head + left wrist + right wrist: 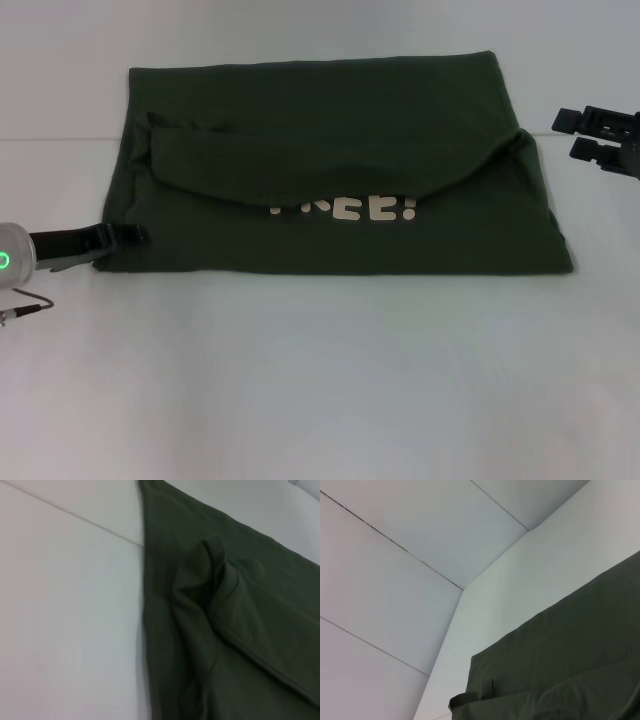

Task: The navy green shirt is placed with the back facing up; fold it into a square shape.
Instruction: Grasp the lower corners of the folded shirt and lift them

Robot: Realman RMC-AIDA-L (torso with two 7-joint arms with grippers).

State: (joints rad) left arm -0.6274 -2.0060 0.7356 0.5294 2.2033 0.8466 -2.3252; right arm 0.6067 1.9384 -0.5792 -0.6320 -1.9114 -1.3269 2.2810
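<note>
table [320,400]: white, lying flat across the whole foreground, bare surface showing pale and even | seam line [60,138]: running thin across the table's far part toward the left edge | wall panels [395,570]: standing pale behind the table, thin dark joints crossing them diagonally in the right wrist view

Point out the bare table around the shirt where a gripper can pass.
The widest bare table lies between the navy green shirt and the near edge. A narrower strip runs behind the shirt. The sides are crowded: the left gripper sits at its left edge, the right gripper off its right.
</note>
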